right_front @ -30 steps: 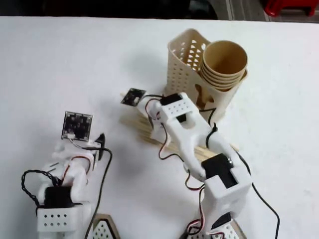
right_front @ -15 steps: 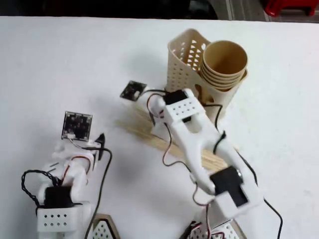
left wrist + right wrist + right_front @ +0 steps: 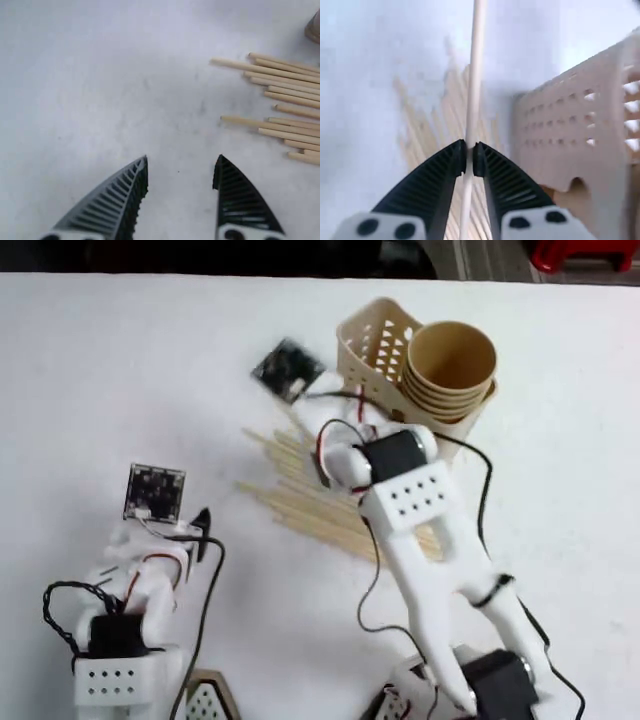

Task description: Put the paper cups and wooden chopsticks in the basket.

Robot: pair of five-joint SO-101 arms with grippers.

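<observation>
While the right claw (image 3: 469, 146) is clamped on a single wooden chopstick (image 3: 475, 75), pinched between its fingertips just beside the basket (image 3: 580, 145), the other chopsticks (image 3: 300, 502) lie fanned on the white table (image 3: 120, 360) at the centre of the high view. Stacked paper cups (image 3: 450, 360) stand inside the basket, toward its right side, upper centre-right. At lower left, the left claw (image 3: 180, 167) is spread wide over bare table, holding nothing, near the chopstick tips.
</observation>
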